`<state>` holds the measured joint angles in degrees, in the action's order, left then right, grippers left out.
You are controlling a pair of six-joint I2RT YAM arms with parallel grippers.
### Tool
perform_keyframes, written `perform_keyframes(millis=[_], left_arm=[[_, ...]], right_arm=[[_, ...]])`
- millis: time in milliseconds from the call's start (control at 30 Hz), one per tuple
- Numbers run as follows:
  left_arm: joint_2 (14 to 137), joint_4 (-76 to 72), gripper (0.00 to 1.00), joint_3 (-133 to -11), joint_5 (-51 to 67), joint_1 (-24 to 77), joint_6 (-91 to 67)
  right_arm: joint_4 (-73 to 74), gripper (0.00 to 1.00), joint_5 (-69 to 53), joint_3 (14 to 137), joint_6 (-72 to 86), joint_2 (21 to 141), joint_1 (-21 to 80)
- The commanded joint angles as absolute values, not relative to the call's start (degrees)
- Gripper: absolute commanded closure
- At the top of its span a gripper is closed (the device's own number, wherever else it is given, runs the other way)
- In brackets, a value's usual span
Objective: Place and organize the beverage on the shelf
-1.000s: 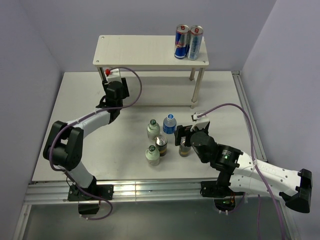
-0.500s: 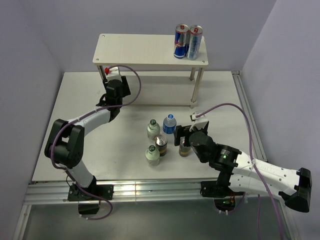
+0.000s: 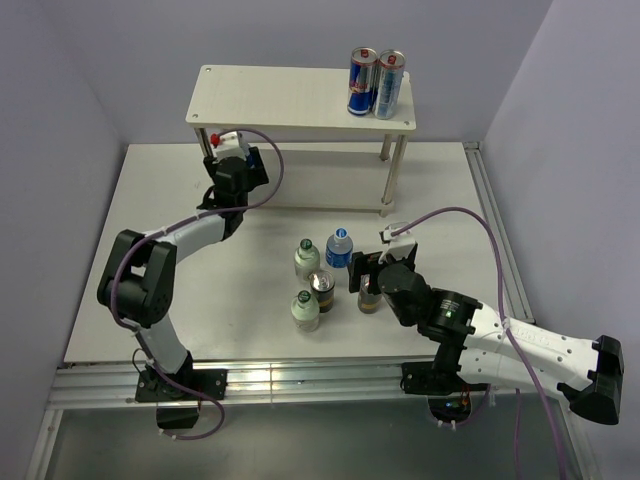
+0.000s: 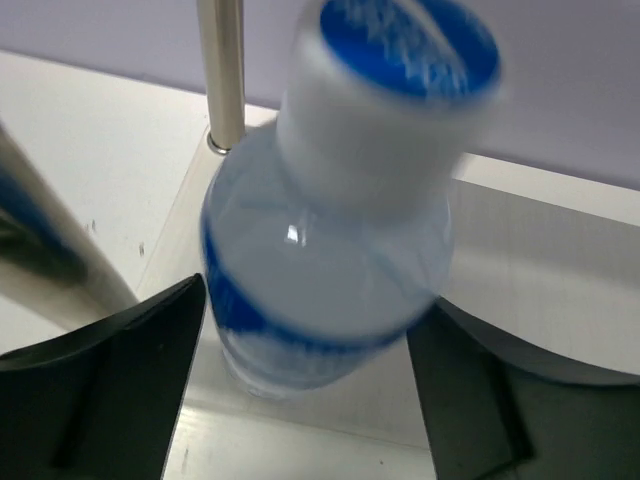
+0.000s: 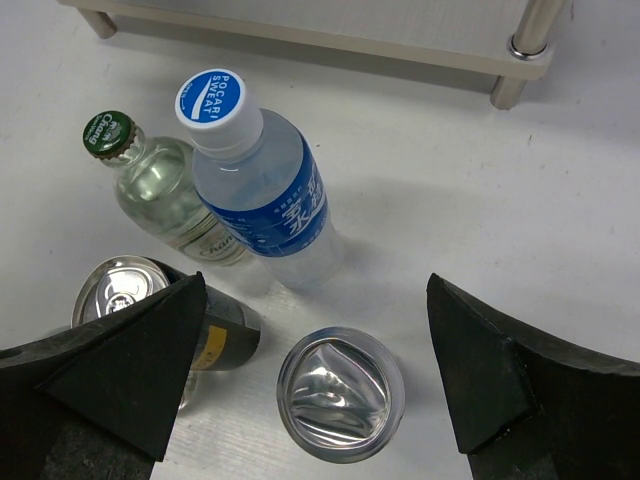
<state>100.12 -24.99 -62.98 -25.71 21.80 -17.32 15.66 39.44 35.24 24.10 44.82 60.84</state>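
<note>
The blue-capped plastic water bottle point(image 4: 330, 260) has been brought nearer the cream two-tier shelf point(image 3: 290, 100) between the left gripper point(image 4: 305, 300) fingers, grip not discernible; the right gripper point(image 5: 318, 285) is kept spread over a short metal can point(image 5: 340, 393)

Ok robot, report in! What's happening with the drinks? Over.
Left gripper around water bottle at the shelf, by its leg, grip unclear. Right gripper open over short can. Two tall cans on top, right end.
</note>
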Motion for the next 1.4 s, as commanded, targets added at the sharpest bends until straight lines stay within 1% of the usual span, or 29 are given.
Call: perform_keyframes(millis=[0,33,67,400,567,733,833,900,1033,1067,1200,1367], left_arm=[[100.5,-30.8,0.09,-66.1,-25.0,21.9,-18.4],[100.5,-30.7,0.02,-66.1,-25.1,21.9,-18.4],[100.4,-30.6,0.01,-66.0,-25.1,21.9,-18.5],[93.4,-28.4,0.01,-64.0,-26.2,23.9,-14.9],[89.4,-24.0,0.01,-65.1,-25.2,26.3,-12.9],[85.5,-16.9,0.01,-69.3,-22.8,30.0,-10.5],[83.4,-11.4,0.01,-72.2,-20.5,32.8,-9.4],[82.1,-6.5,0.01,-74.5,-16.4,34.7,-9.4],[80.5,-1.3,0.01,-75.4,-13.1,38.5,-8.7],[80.1,-0.8,0.01,-75.2,-12.6,39.2,-8.9],[77.8,-0.2,0.01,-71.1,-4.0,41.4,-10.4],[78.1,2.9,0.01,-69.2,1.6,44.3,-9.0]], right_arm=[[13.6,0.03,40.9,34.9,23.6,44.2,60.9],[13.6,0.03,41.0,34.9,23.6,44.1,61.0],[13.7,0.03,40.9,34.8,23.6,44.2,60.9],[13.4,0.03,41.0,34.5,23.6,43.6,60.9],[13.5,0.02,41.3,34.4,23.7,43.1,60.9],[13.8,0.03,42.9,34.0,24.3,41.9,60.9],[14.6,0.03,45.6,33.8,25.2,40.3,61.0],[15.8,0.03,49.1,33.5,26.7,38.4,60.9],[16.6,0.02,51.7,32.6,28.1,35.0,60.9],[16.6,0.03,51.9,32.4,28.4,33.9,60.9],[16.9,0.03,52.4,32.3,28.6,33.5,60.9],[17.8,0.03,53.3,32.8,29.4,34.9,60.9]])
